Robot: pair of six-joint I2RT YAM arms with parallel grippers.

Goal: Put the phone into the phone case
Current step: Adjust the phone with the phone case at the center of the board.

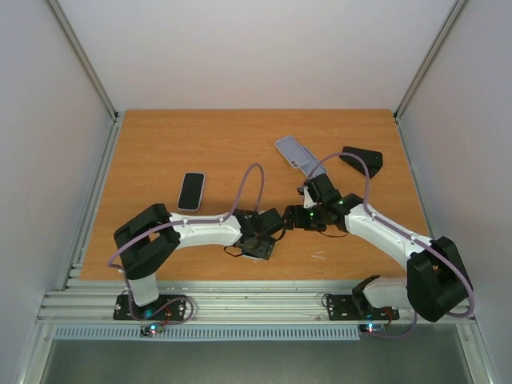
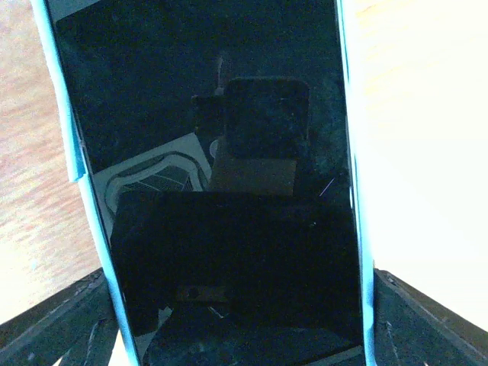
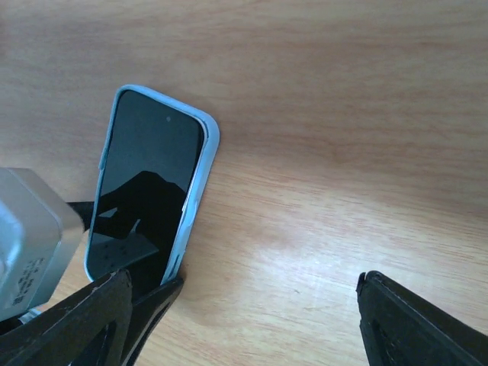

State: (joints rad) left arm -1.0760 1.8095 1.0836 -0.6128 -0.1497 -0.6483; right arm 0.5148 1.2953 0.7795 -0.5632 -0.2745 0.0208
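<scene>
Item 1: phone, dark screen up, inside pale blue case, lying on or just above wooden table.
Left gripper: 2 fingers flank the phone's long edges; whether they clamp it cannot be told.
Right gripper: jaws wide apart, 1 finger at the phone's lower end.

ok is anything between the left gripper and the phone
Only the blue case's rim. The phone, with the blue case around it, lies right between the fingers of the left gripper; whether they grip it is unclear.
</scene>
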